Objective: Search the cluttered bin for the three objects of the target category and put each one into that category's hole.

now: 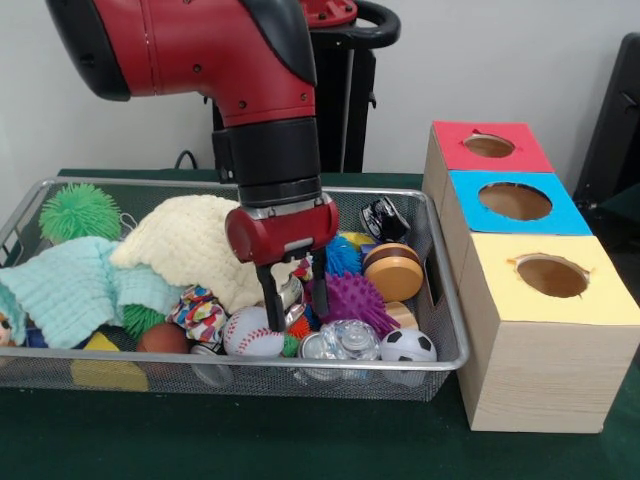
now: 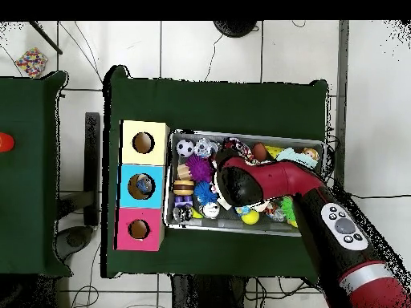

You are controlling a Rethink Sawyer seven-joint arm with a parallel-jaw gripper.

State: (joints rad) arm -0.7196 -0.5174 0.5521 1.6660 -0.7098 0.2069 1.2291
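Front view, gripper (image 1: 294, 303): two thin dark fingers hang apart over the clutter at frame centre, holding nothing.
Front view, wire mesh bin (image 1: 447, 330): holds a spiky purple ball (image 1: 356, 299), a stitched baseball (image 1: 251, 331), a small soccer ball (image 1: 407, 346), a knitted cream cloth (image 1: 190, 240) and a fuzzy green ball (image 1: 78, 209).
Front view, boxes: wooden, at right; round holes in red top (image 1: 490, 146), blue top (image 1: 515, 202), yellow top (image 1: 553, 276).
Overhead view, red arm (image 2: 281, 180): reaches from lower right over the bin's middle.
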